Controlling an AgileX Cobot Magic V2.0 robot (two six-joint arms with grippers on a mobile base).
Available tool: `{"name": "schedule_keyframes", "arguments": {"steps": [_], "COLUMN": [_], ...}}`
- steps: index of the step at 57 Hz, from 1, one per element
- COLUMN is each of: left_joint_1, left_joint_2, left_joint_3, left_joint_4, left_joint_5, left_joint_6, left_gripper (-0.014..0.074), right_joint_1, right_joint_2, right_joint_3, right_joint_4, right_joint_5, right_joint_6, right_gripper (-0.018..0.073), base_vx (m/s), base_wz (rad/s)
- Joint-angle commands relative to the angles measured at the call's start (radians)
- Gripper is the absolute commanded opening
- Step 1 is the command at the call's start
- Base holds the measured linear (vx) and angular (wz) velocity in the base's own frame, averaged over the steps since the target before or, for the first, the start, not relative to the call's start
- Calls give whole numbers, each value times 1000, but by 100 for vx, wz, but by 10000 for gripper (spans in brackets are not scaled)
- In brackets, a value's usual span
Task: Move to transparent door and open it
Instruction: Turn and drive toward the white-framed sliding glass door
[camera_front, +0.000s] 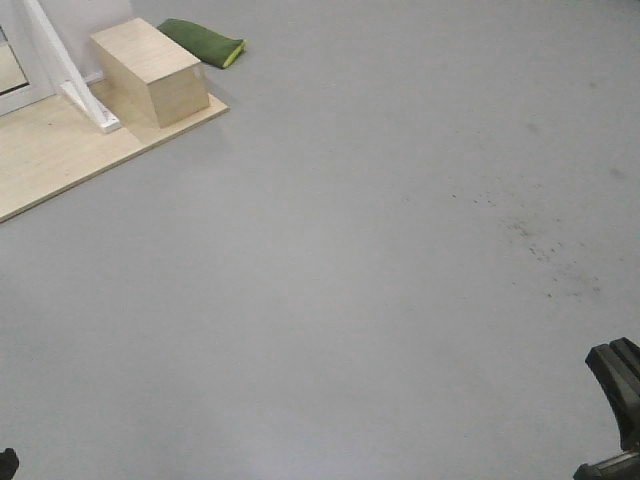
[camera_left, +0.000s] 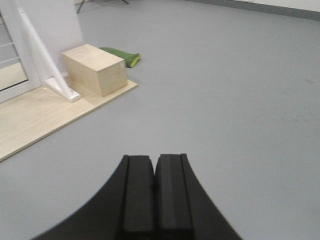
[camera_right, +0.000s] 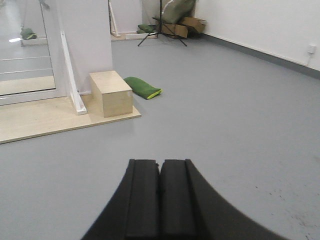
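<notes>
Left gripper (camera_left: 155, 200): black pads are pressed together, nothing held. Right gripper (camera_right: 160, 200): likewise closed up and empty. Bare grey floor (camera_front: 350, 300) is seen between both grippers and the low pale wooden platform (camera_right: 40, 122), ahead to the left. On it a light plywood box (camera_right: 111, 93) and a white slanted brace (camera_right: 70, 70) are noted. Beyond, farthest left, the tall white-framed clear-glass door with thin horizontal bars (camera_right: 27, 60) is seen, upright, well apart; no handle is made out. The left arm is judged nearer.
</notes>
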Motion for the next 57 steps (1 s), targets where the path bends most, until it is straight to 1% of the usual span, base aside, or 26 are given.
{"name": "schedule_keyframes", "arguments": {"steps": [1,26,57], "left_joint_1": [-5,-5,-5], "left_joint_2": [-5,-5,-5], "left_joint_3": [7,7,7], "left_joint_4": [-10,-10,-10], "left_joint_5": [-75,-75,-75], "left_joint_6": [-3,-3,-3], "left_gripper": [-6,-6,-6], "right_joint_1": [-3,-3,-3], "right_joint_2": [-4,-4,-4], "right_joint_3": [5,5,5], "right_joint_4": [-4,-4,-4], "right_joint_5": [-85,-85,-85], "right_joint_6": [-7,-7,-7], "right_gripper": [-2,-2,-2], "base_vx": [61,62,59], "base_wz": [46,49,57]}}
